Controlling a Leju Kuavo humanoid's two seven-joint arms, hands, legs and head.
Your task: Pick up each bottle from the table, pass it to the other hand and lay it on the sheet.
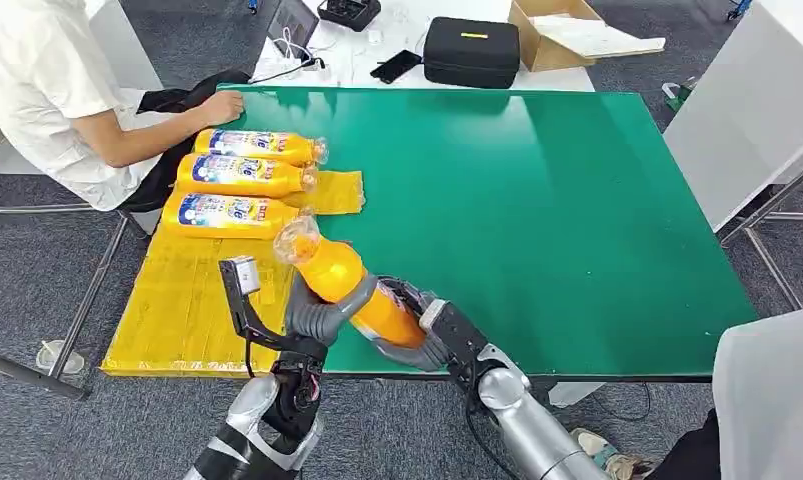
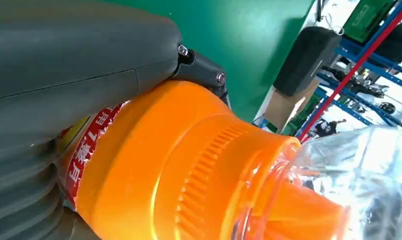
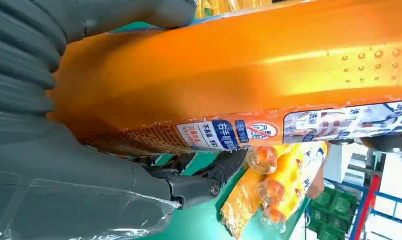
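Left robot hand (image 1: pixel 322 312) and right robot hand (image 1: pixel 432 335) both grip orange bottle (image 1: pixel 362 290) over counter (image 1: pixel 537 200) edge, beside yellow sheet (image 1: pixel 192 300)

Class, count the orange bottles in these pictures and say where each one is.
4. Three lie side by side on the yellow sheet: bottles. The fourth bottle is held between both hands.

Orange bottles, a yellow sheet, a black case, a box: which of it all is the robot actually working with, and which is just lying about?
Part of the job:
- held orange bottle, gripped by left hand and right hand
- three laid bottles
- yellow sheet
- green table

Just lying about:
- black case
- cardboard box
- phone
- seated person
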